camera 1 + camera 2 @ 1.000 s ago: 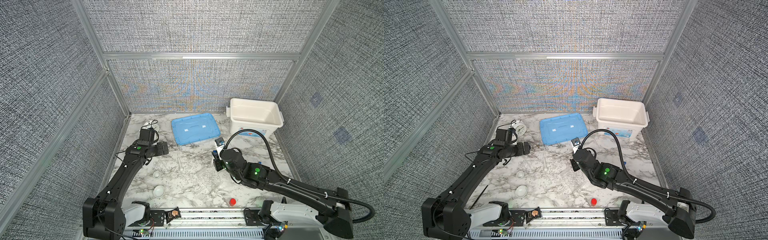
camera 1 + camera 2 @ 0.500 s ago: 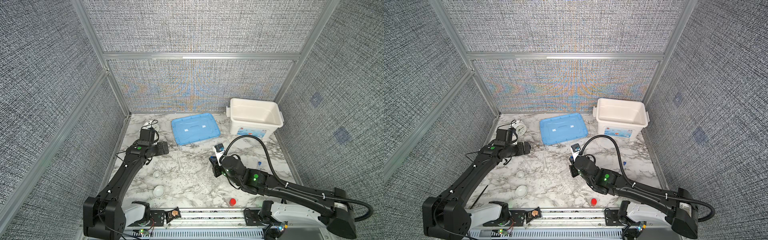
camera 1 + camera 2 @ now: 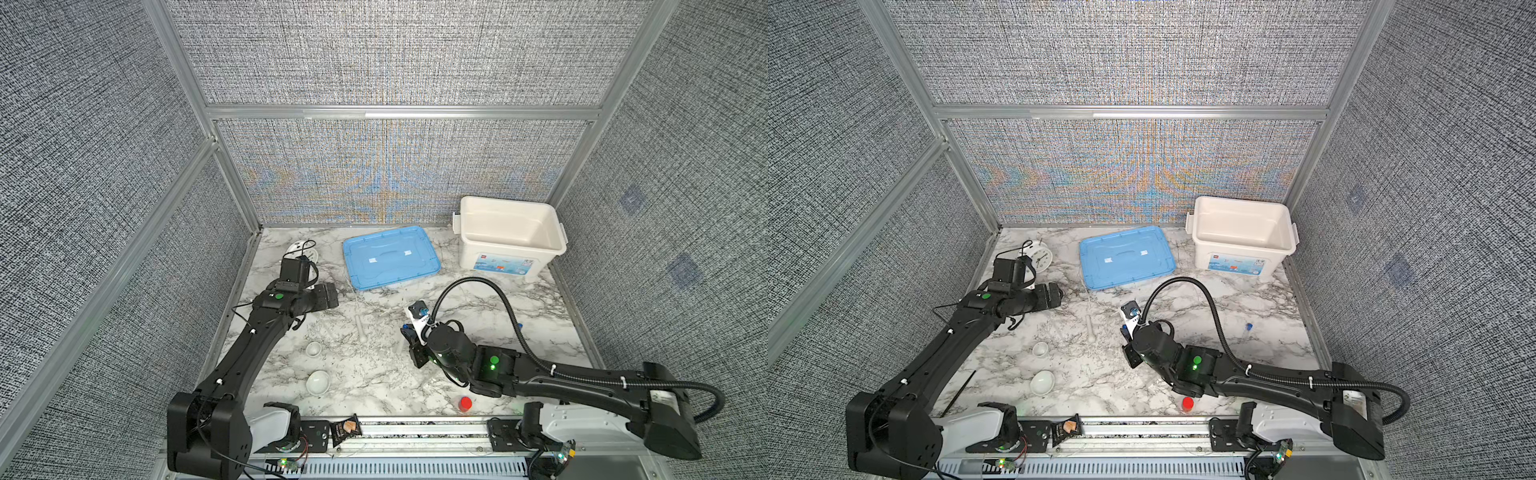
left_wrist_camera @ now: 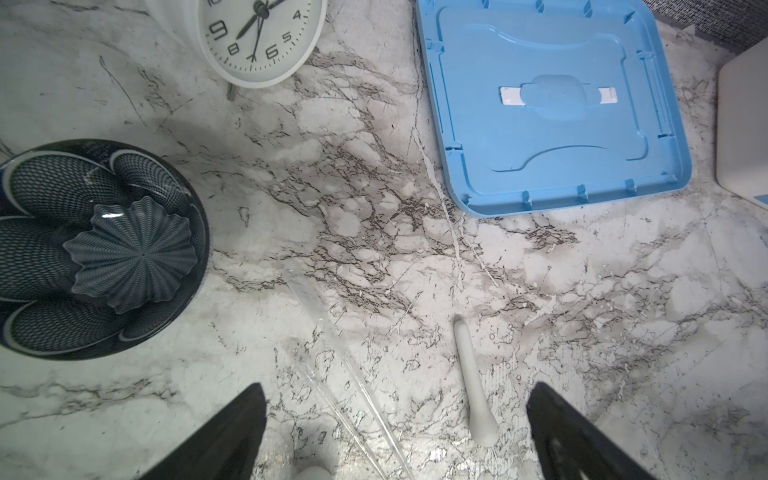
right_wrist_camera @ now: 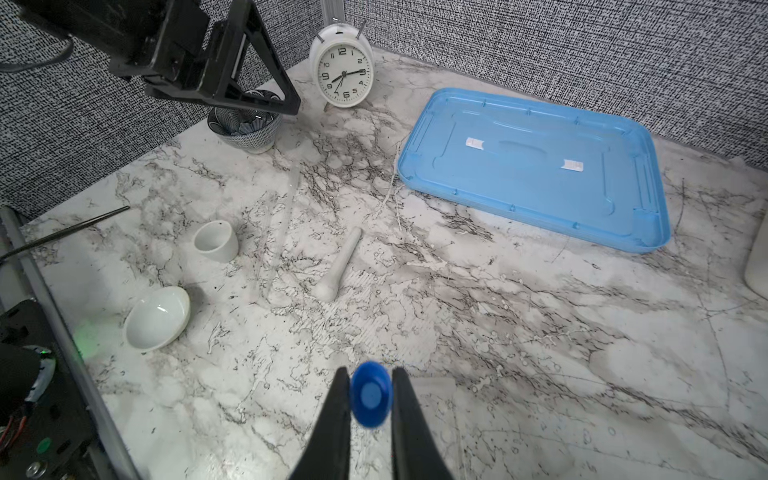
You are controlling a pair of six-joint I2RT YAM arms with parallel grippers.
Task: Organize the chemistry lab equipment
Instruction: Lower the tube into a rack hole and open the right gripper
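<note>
left gripper: jaws apart, pestle near at 4 o'clock | right gripper: clamped on blue-capped tube, mid-table | step: tube in transport | next: keep over mid-table, away from white bin, release there

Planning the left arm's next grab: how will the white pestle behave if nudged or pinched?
The pestle looks like smooth rigid ceramic, so probably stiff and somewhat slippery. It lies flat, round with one thicker end, so a nudge would likely roll it in an arc.
</note>
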